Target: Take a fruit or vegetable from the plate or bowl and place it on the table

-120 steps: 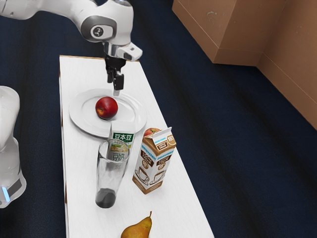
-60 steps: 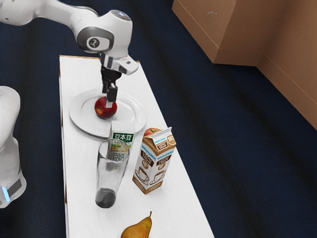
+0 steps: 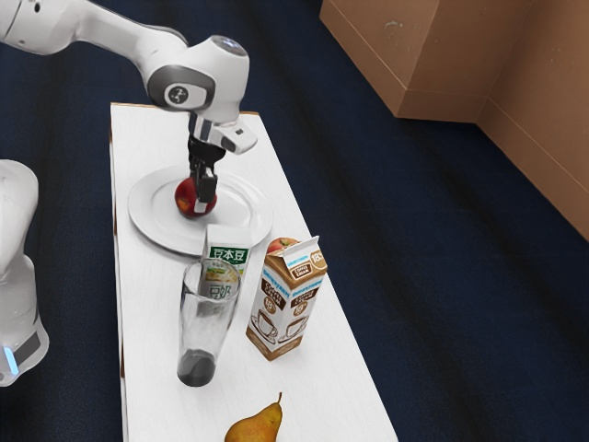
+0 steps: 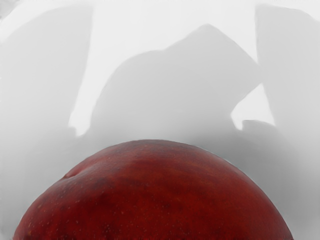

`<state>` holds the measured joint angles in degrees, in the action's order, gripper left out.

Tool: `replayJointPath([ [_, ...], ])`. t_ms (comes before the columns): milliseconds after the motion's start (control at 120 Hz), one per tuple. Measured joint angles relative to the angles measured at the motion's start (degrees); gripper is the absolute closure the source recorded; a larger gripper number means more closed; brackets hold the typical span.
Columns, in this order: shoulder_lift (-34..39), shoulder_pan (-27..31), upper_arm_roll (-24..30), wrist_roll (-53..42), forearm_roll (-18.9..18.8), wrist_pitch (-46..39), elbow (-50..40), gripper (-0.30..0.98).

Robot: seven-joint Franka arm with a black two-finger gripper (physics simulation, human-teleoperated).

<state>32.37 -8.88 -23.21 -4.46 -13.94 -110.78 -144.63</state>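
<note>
In the exterior view my gripper is down at the red apple, covering part of its side. The apple rests on the white plate near the table's far end. Whether my gripper is holding the apple cannot be made out. In the wrist view the apple is large and close under the hand, with the pale plate surface and grey shadows beyond it. The white table runs along under everything.
A clear glass and a green-and-white carton stand just in front of the plate. Beside them is a brown-and-white carton, with another reddish fruit partly hidden behind it. A pear lies at the exterior view's lower edge.
My gripper has come down from above the plate's far side and shifted toward the exterior view's left, onto the apple. Over the last half second it sank a little further.
</note>
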Motion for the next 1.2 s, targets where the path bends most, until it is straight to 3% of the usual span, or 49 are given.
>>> replayJointPath([
  [225,3.69,0.12,0.24,-0.01,-1.16,0.40,0.65,0.58],
  [383,5.28,0.63,-1.24,-0.07,-2.29,1.63,5.92,0.58],
  [675,-4.38,0.25,-16.05,-0.87,-5.95,3.43,21.52,0.57],
  [775,-5.58,0.24,-19.85,-1.33,-6.05,3.54,22.85,0.45],
  [933,-6.41,0.26,-22.68,-2.04,-5.87,3.60,23.33,0.41],
  [983,-6.44,0.21,-23.13,-2.33,-5.65,3.49,23.31,0.25],
  [1067,-6.44,0.18,-23.46,-2.88,-5.20,3.23,23.19,0.11],
  [1200,-6.37,0.25,-23.55,-3.73,-4.71,3.17,22.99,0.05],
])
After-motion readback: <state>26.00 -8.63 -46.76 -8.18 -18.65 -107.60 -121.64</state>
